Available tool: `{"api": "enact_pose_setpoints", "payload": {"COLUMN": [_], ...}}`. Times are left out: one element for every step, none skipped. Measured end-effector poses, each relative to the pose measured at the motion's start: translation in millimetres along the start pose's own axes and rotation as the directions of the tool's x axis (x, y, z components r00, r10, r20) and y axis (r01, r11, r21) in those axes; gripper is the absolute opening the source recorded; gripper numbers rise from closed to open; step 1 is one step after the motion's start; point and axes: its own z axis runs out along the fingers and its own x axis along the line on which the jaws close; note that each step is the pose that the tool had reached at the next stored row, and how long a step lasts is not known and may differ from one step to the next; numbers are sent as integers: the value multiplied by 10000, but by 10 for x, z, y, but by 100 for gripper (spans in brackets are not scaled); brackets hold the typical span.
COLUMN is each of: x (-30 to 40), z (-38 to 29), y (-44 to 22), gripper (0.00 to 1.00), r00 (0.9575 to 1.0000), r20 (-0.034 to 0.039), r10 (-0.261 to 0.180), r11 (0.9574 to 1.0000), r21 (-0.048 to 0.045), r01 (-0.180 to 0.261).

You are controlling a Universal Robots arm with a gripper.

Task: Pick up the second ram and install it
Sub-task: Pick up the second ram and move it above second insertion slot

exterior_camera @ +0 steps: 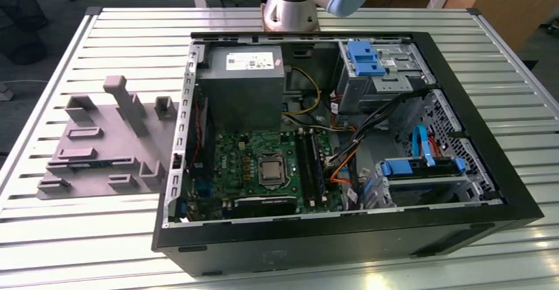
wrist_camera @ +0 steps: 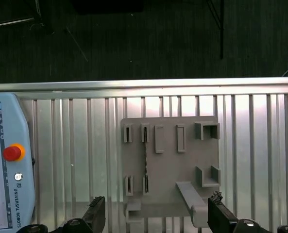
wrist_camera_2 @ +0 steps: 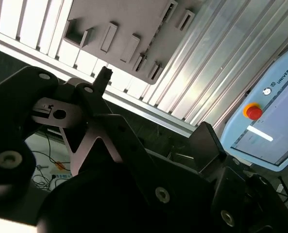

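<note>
The ribbed aluminium table (exterior_camera: 78, 251) carries the open black case (exterior_camera: 349, 241), its green board (exterior_camera: 235, 172) facing up. Beside it, at the exterior view's left, sits a matte grey holder (wrist_camera: 182, 165) of moulded blocks and slots. In the first wrist view the ram (wrist_camera: 145, 158), a thin dark stick standing on edge, spans two of those slots. The gripper (wrist_camera: 156, 216) hangs well above the holder, jaws spread wide and empty, with blunt black fingertips (wrist_camera: 96, 213) to either side of the ram's line. This looks like the approach to the pick. A clean grasp would need the jaws squared across the stick's flat faces, since its edge is narrow and rigid.
</note>
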Motion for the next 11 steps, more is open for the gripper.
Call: {"api": "enact_pose_setpoints", "payload": {"x": [0, 0, 0, 0, 0, 0, 0, 0, 0, 0, 0], "z": [2, 4, 6, 7, 9, 11, 13, 15, 16, 19, 20], "y": [0, 0, 0, 0, 0, 0, 0, 0, 0, 0, 0], "gripper": [91, 91, 91, 91, 91, 91, 91, 91, 91, 91, 89], "r00": [10000, 10000, 10000, 10000, 10000, 10000, 10000, 10000, 10000, 10000, 10000], "r20": [1, 1, 2, 2, 2, 3, 3, 4, 4, 5, 5], "r10": [0, 0, 0, 0, 1, 0, 0, 0, 0, 0, 0], "r11": [10000, 10000, 10000, 10000, 10000, 10000, 10000, 10000, 10000, 10000, 10000], "r21": [0, 0, 0, 0, 0, 0, 0, 0, -1, 0, 0], "r01": [0, 0, 0, 0, -1, 0, 0, 0, 0, 0, 0]}}
